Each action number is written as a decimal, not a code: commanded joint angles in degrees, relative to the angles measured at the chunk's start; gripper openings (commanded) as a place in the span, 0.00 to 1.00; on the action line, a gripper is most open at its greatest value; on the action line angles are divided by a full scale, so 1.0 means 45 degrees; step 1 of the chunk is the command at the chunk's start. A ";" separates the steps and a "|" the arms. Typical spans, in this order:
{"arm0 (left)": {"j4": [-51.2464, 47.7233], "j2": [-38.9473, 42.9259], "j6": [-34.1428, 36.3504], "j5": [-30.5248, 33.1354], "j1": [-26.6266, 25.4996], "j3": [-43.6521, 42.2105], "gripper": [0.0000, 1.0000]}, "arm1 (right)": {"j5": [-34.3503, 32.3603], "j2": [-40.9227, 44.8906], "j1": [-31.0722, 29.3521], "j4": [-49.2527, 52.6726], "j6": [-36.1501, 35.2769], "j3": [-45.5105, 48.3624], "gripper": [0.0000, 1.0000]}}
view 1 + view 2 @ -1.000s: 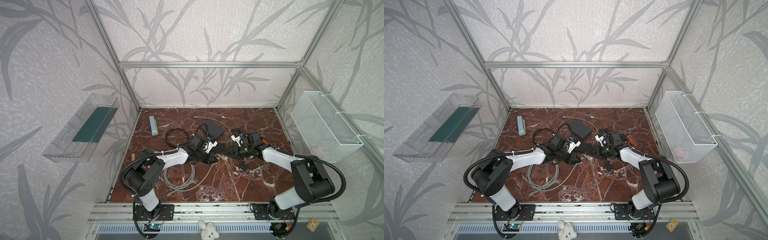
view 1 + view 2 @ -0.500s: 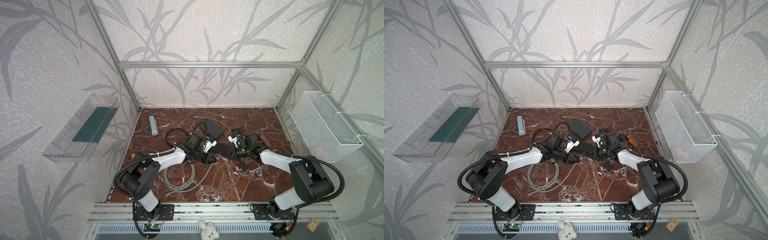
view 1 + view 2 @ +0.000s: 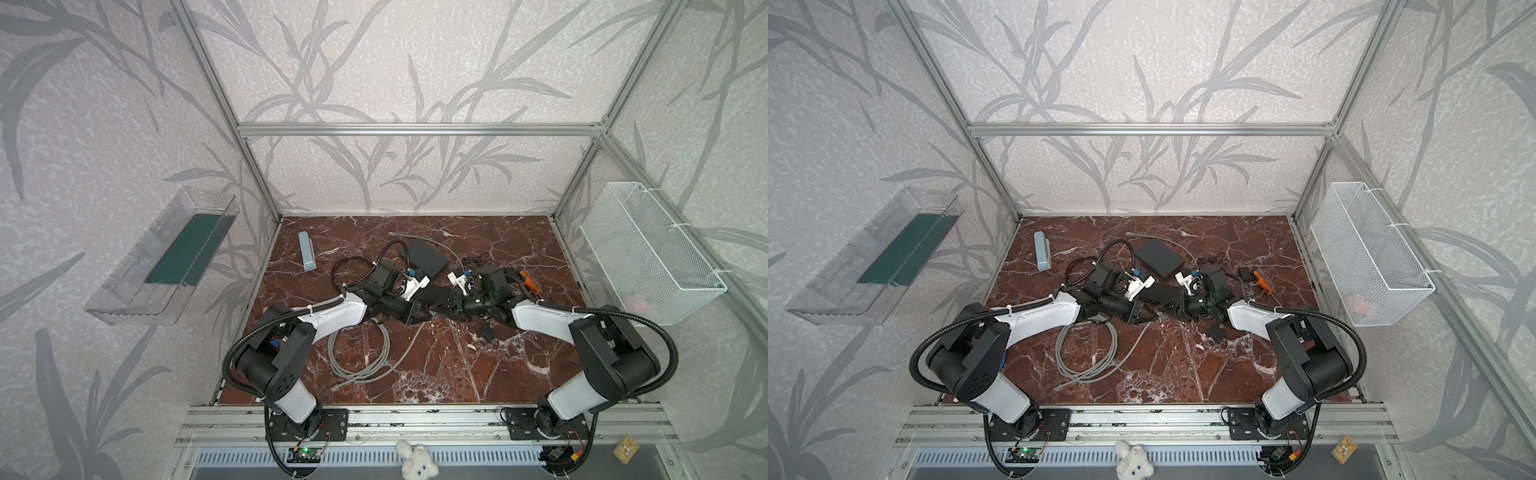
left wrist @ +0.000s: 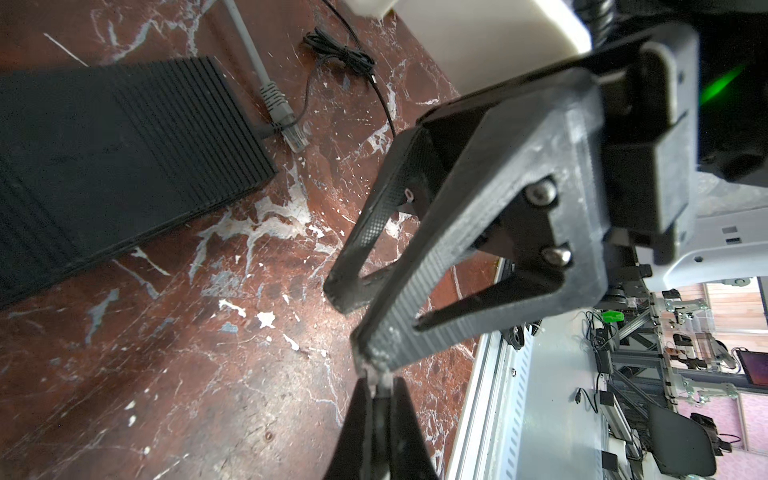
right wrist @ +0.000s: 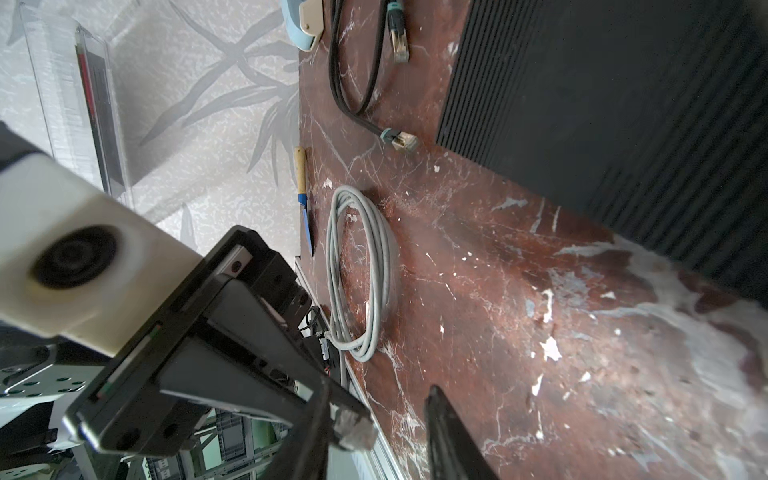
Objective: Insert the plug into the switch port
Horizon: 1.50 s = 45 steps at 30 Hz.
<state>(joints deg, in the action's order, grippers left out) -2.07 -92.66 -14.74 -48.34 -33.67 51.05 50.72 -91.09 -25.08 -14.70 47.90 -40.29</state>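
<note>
- Left claw (image 3: 428, 318): jaws pressed fully together on the plug (image 5: 354, 428), a clear connector that projects from the claw's tip.
- Plug: carried near the middle of the surface (image 3: 478, 374) in both top views. It ends the gray cable (image 5: 380, 270), whose coil lies at 8 o'clock from the left claw.
- Right claw (image 3: 439, 309): jaws partly apart, gripping nothing. It faces the left claw tip to tip, placed at 3 o'clock of it.
- Plug and right claw: in the right wrist view the plug sits in the gap between the right claw's fingers (image 5: 449, 440), close against one finger and clear of the other.
- Switch (image 3: 428, 257): black ribbed box lying flat at 12 o'clock from the meeting claws, near the plug but apart from it. Its ports cannot be made out.
- Second plug (image 4: 297, 139): loose on the surface, just beside an edge of the switch, held by neither claw.
</note>
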 commanded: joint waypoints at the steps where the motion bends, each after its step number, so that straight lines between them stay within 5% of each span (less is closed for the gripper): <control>1: 0.0163 0.0204 0.0157 -0.0482 0.0101 -0.0048 0.04 | -0.0138 -0.0389 -0.0177 -0.0717 0.0444 -0.0394 0.37; 16: -0.0133 -0.0298 0.0463 -0.0606 0.0541 0.0385 0.04 | -0.0134 -0.0374 -0.0528 0.1425 0.0692 -0.1153 0.10; 23: -0.0076 -0.0492 0.0429 -0.0267 0.0683 0.0575 0.09 | -0.0571 0.0192 -0.0573 0.3001 0.1410 -0.1238 0.05; 26: -0.0403 -0.0564 0.0620 0.0063 0.0675 0.0751 0.21 | -0.1140 0.0341 -0.0561 0.4806 0.1367 -0.1632 0.03; 32: -0.1073 0.0080 0.1382 0.1551 0.0486 0.0826 0.37 | -0.2384 0.0000 -0.0546 0.7012 0.2398 -0.2028 0.03; 40: -0.2794 0.0667 0.3257 0.5694 -0.1676 0.1079 0.42 | -0.3014 -0.0405 -0.0543 0.7815 0.3990 -0.2359 0.03; 45: -0.2608 0.0822 0.3179 0.6422 -0.2327 0.0710 0.42 | -0.3024 -0.0794 -0.0546 0.8041 0.4290 -0.2543 0.03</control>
<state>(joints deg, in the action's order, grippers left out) -12.36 -91.02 -2.48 -24.86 -44.01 54.41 38.17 -93.38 -27.33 18.04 65.01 -50.11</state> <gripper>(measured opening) 0.419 0.140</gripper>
